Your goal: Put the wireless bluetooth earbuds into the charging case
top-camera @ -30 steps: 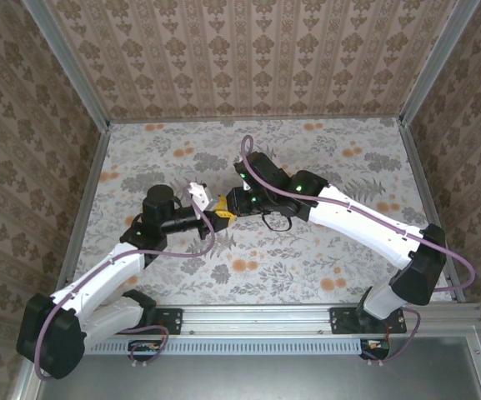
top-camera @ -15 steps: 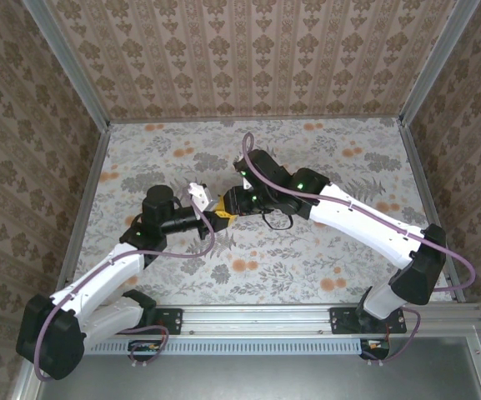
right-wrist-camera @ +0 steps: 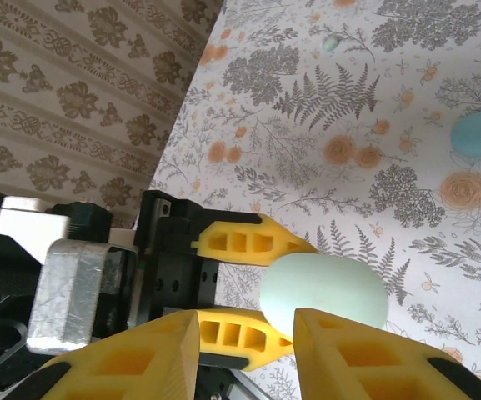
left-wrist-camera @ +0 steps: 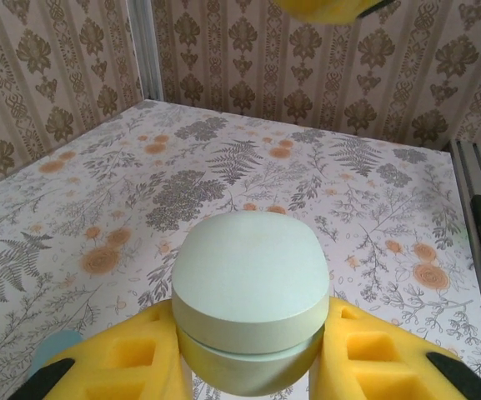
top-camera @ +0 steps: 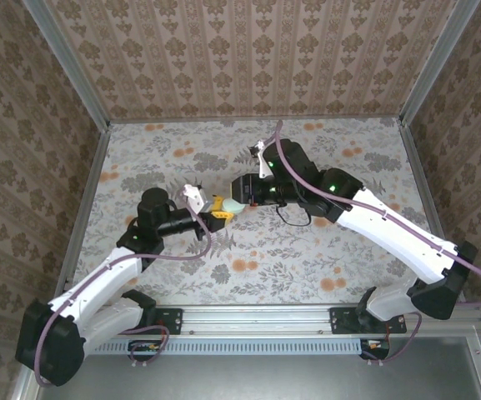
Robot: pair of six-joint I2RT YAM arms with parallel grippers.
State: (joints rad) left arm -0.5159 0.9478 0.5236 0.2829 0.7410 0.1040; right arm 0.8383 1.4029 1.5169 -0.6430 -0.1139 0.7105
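Clamping seemingly closed case (left-wrist-camera: 248, 310), left jaws.

A pale counter (top-camera: 282, 258) printed with grey ferns and orange blossoms sits under soft, even light inside a papered enclosure. Beige damask wallpaper in vertical stripes covers the back wall (top-camera: 248, 58), the left wall (top-camera: 15, 167) and the right wall (top-camera: 473, 150). A bare aluminium left corner post (top-camera: 70, 62) and right corner post (top-camera: 434, 58) frame the rear corners. A slotted aluminium rail (top-camera: 257, 321) crosses the counter's near edge, with a plain grey metal panel (top-camera: 257, 375) just below it.
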